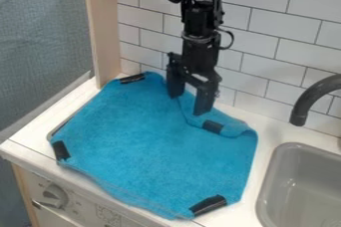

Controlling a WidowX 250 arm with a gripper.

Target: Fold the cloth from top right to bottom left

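- Your gripper (188, 104) hangs at the cloth's upper edge, its fingers spread apart, clenching nothing that you can see.
- The blue cloth (146, 141) lies mostly flat on the white counter (271, 134), beside the sink (303, 146); its top right corner is turned inward a little, a black patch (213, 126) showing on the turned part.
- You are at the start of the fold, I judge: the far bottom left corner, with its own dark patch (61, 150), is well apart from this flap.
- Take the flap near its patch, not the middle of the upper edge, so the pull runs along the diagonal.
- Come down until the tips just meet the fabric, then close; press harder and you may ruck up the layer below.
- Lift only enough to clear the lower layer, then draw toward bottom left at an even pace.
- Lay it down before letting go, or the soft edge may spring back.
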